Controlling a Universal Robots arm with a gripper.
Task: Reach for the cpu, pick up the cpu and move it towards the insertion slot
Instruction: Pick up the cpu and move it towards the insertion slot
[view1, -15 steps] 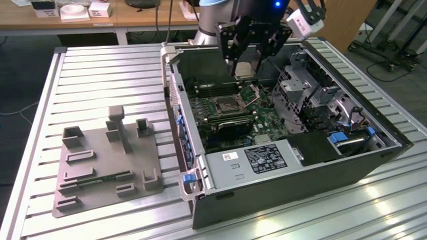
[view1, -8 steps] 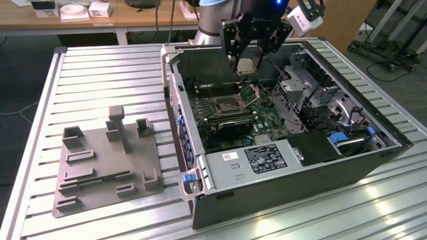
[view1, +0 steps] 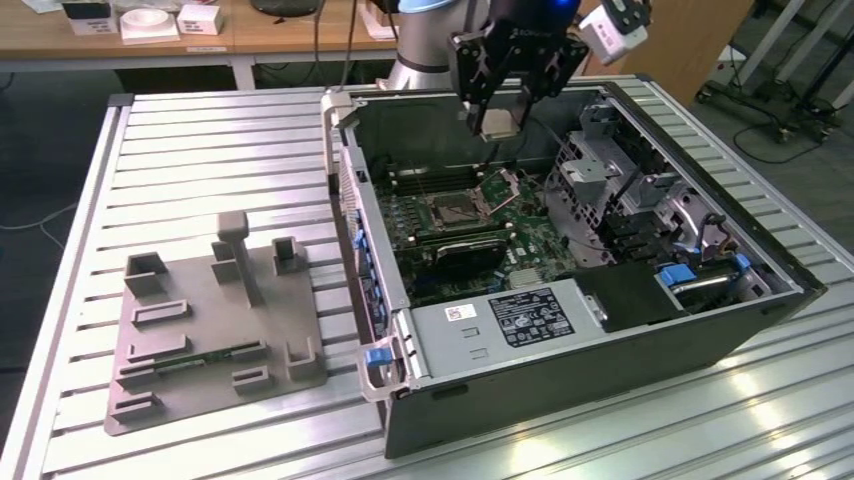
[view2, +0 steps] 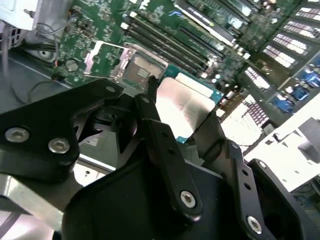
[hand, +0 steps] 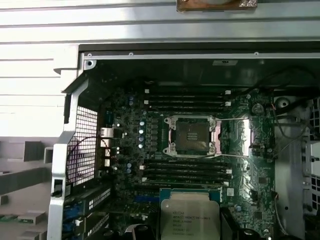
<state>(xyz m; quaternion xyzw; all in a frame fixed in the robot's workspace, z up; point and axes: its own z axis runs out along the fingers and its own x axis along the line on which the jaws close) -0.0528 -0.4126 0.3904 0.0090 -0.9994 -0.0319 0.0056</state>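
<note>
Above open computer case, upper centre of exterior view: gripper (view1: 497, 122) fingers (view2: 165, 145) closed on cpu (view2: 182, 107) edges, over insertion slot (hand: 192, 136). Chip light, stiff, fragile; edge hold only.

Exterior view high, angled, whole PC case (view1: 574, 370), both wrist views close over motherboard (hand: 150, 145)

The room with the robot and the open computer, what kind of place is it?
It looks like a lab or workshop for robots. An open computer case lies on a ridged metal table, a robot arm's claw holds a chip above it, and a wooden desk with small boxes stands behind.
</note>
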